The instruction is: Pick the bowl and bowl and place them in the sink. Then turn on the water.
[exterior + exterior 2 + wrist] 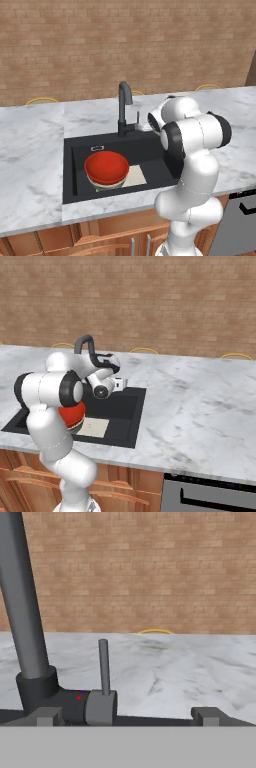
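Red bowl (106,166) sits nested on cream bowl (107,185), both in black sink (150,147), left-ish in left base view. Fingers (127,716) spread wide, holding nothing, w/ faucet lever (103,667) upright just ahead, beside faucet (123,107). Marble worktop (30,155) around the sink.

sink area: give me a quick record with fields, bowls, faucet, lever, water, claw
sink: black basin set in the marble counter
red bowl: in the sink, stacked on the other bowl
cream bowl: under the red bowl, only its lower edge showing
faucet: tall black curved spout behind the basin
lever: thin grey stick, upright, on the faucet's side
water: no stream visible
claw: open, level with the lever's base, one fingertip near the faucet base, holding nothing
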Tool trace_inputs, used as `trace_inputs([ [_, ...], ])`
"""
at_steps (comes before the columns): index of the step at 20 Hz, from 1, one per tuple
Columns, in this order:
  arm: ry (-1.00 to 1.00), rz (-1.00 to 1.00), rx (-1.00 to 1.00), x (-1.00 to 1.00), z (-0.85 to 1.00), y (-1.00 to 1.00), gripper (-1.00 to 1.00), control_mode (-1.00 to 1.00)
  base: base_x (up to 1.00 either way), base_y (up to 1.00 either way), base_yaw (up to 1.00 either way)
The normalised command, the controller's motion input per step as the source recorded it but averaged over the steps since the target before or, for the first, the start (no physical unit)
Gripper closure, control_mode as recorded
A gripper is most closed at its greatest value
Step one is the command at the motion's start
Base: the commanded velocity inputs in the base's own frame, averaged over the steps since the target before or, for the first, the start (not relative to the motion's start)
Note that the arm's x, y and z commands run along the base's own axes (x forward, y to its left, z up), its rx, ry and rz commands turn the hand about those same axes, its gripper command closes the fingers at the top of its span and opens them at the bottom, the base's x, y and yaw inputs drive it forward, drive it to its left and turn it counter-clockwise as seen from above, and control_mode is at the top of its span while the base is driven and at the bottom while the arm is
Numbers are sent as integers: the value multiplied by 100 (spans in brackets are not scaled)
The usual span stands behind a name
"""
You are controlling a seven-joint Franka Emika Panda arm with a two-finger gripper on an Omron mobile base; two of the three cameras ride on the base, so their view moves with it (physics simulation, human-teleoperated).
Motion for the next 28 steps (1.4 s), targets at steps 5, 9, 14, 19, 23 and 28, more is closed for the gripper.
trace_inputs([
  [5, -6, 0, -1, 10, -19, 0, -100, -100, 0, 0, 0],
  [9, -3, 0, 0, 14, -3, 5, -100, -100, 0, 0, 0],
  [14, 0, 0, 0, 13, 0, 10, -100, -100, 0, 0, 0],
  [19, 0, 0, 0, 22, 0, 8, -100, -100, 0, 0, 0],
  [23, 0, 0, 0, 26, 0, 1, -100, -100, 0, 0, 0],
  [28, 0, 0, 0, 20, 0, 5, -100, -100, 0, 0, 0],
])
